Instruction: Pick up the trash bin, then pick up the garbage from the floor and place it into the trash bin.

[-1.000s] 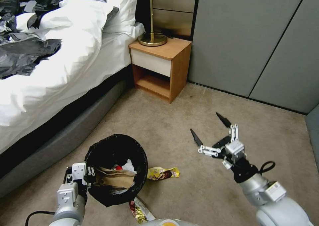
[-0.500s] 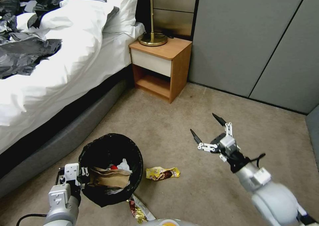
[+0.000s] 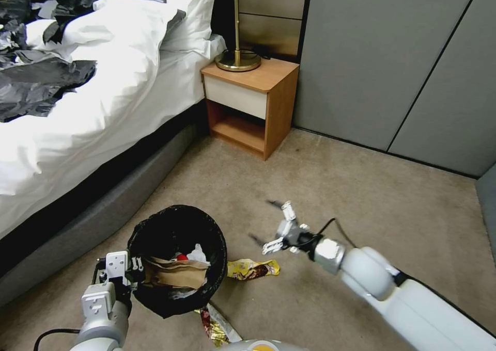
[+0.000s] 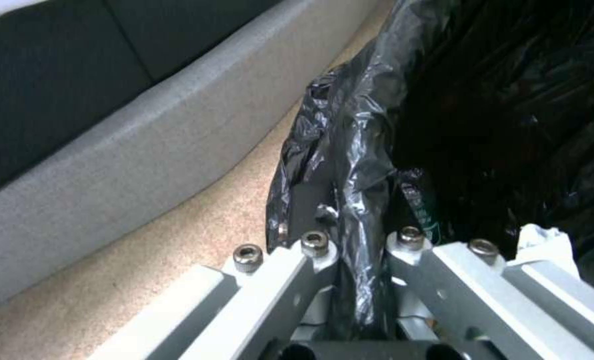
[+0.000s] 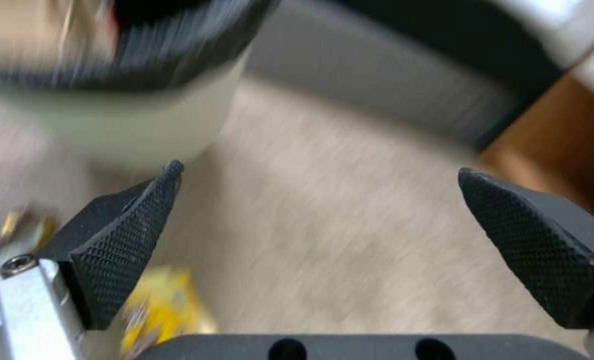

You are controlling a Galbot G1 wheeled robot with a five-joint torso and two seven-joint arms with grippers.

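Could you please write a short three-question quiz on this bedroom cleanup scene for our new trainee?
1. True or false: the left gripper is clamped on the trash bin rim.
2. What lies on the carpet closest to the open right gripper? A) yellow wrapper B) tissue C) bottle
3. Name the furniture holding the lamp.

Key:
1. True.
2. A, the yellow wrapper.
3. The nightstand.

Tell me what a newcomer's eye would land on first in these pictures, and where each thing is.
First, the trash bin near the bed, its black-lined rim pinched by the left gripper, with brown paper and white tissue inside. Next, the right gripper, fingers spread wide, low over the carpet just beyond a yellow snack wrapper lying beside the bin. A second wrapper lies at the bin's near side.
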